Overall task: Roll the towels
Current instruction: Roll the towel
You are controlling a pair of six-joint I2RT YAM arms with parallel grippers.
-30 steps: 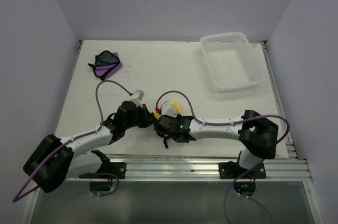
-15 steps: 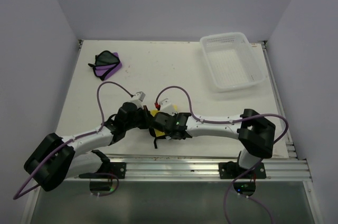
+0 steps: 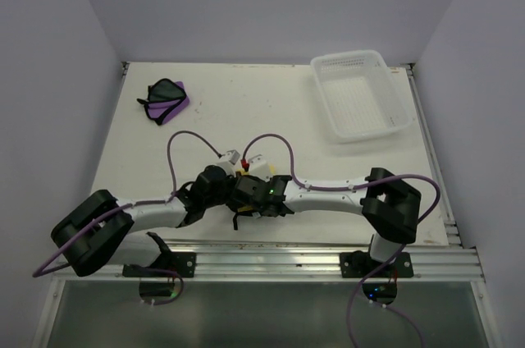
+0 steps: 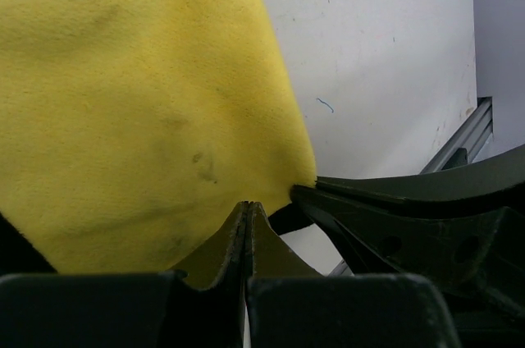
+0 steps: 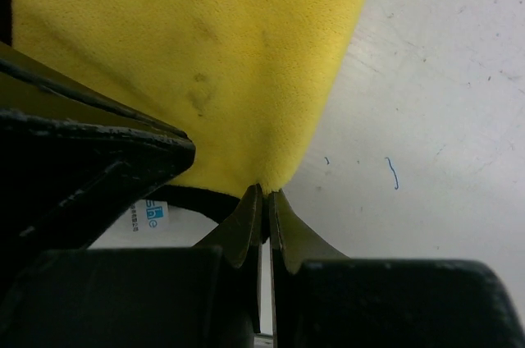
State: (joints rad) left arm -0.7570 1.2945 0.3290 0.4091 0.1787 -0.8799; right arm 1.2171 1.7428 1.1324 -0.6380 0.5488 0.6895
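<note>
Yellow towel (image 4: 148, 102) edge is pinched in the closed right gripper (image 5: 264, 196), the closed left gripper empty beside it, near the front of the table (image 3: 271, 110). Left arm has swung right. Purple towel (image 3: 168, 100) lies rear left, basket (image 3: 361, 93) rear right. Overhead the arms hide most of the yellow; wrist views show it

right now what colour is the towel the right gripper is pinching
Bright yellow; the towel shows best in the left wrist view.

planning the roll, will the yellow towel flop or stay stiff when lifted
Probably floppy: the yellow towel is fuzzy cloth, thin enough that the right gripper pinches it nearly shut. Likely light; its nap should resist slipping.
</note>
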